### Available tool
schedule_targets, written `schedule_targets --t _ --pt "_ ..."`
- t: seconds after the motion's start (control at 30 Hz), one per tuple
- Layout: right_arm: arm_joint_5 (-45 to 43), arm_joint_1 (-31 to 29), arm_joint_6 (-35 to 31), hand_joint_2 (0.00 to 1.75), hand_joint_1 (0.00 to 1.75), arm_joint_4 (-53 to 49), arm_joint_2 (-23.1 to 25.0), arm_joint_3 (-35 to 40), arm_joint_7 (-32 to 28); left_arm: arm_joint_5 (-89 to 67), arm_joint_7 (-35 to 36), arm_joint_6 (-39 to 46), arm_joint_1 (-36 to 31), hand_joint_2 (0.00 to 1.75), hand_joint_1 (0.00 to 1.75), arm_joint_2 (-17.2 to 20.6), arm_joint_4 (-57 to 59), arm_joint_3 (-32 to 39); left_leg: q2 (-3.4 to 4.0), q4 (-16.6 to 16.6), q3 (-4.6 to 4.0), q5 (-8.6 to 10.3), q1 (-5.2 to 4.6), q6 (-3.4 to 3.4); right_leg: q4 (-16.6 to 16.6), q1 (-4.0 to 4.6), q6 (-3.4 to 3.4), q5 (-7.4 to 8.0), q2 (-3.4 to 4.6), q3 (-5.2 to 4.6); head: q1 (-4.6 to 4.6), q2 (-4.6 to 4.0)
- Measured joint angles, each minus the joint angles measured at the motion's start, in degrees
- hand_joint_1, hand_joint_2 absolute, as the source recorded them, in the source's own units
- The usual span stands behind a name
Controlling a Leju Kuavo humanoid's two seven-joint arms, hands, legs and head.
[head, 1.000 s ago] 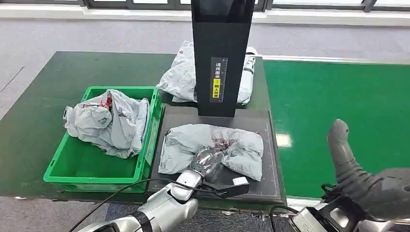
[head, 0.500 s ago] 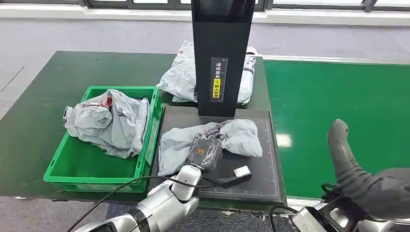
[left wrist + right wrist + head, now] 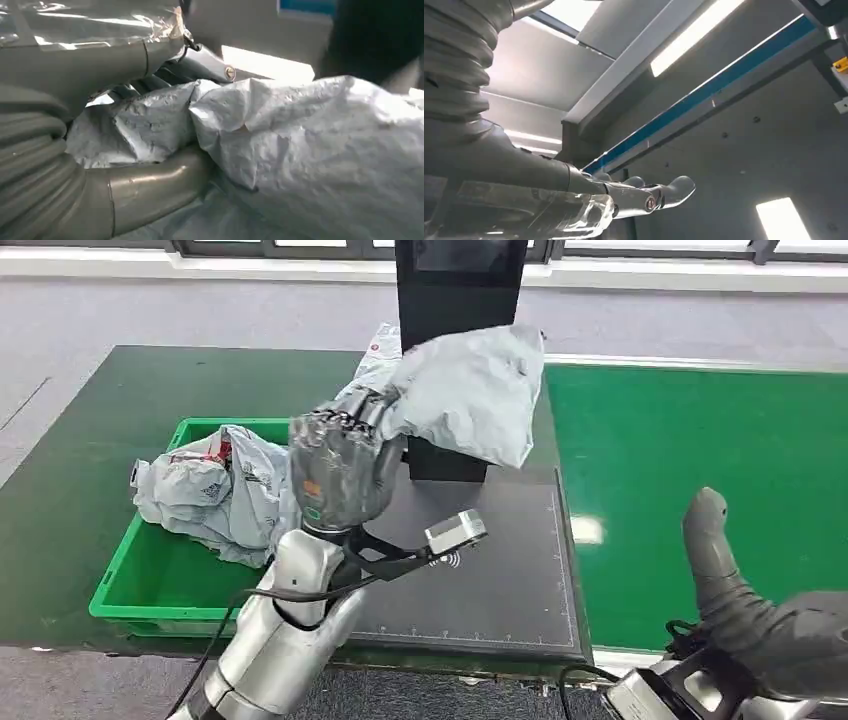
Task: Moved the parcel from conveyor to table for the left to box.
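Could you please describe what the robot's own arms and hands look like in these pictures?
Both arms are silver metal. The left hand is dark grey under a clear plastic cover, with a small orange mark on its back; a black cable loops along its forearm. The right hand is dark grey, with a thick rounded thumb and a ribbed grey wrist cover.

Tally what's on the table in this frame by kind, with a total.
Grey plastic mailer parcels: 3 (one gripped and lifted by the left hand at, one in the crate, one behind the stand)
Green plastic crate: 1
Black upright scanner stand: 1
Black mat: 1
Total: 6
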Motion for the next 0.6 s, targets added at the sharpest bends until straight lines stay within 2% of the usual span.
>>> schedule_targets --t 0.13,0.43,0.6 --pt "0.00 0.08 0.00 1.75 0.00 -0.13 0.00 -0.37 0.00 0.00 -4.12 0.00 2.75 1.75 1.75 -1.11 -8.66 4.98 -0.01 0.00 0.00 -0.01 -0.01 0.01 0.00 -0.01 0.00 0.00 -0.01 0.00 0.00 0.00" --pt "0.02 0.11 0.00 1.75 0.00 -0.37 0.00 -0.46 0.00 0.13 -6.46 -0.02 4.82 1.75 1.75 -2.42 -18.38 10.42 0.00 0.00 0.00 -0.01 0.00 0.01 0.00 0.00 -0.01 -0.01 0.00 0.01 0.00 0.00" --pt "-0.07 0.12 0.00 1.75 0.00 -0.37 0.00 -0.46 0.00 6.50 -15.14 -0.02 4.96 1.75 1.75 -4.22 -20.73 18.64 0.00 0.00 0.04 -0.01 0.00 0.01 0.00 0.00 -0.01 -0.01 0.00 0.02 0.00 -0.02"
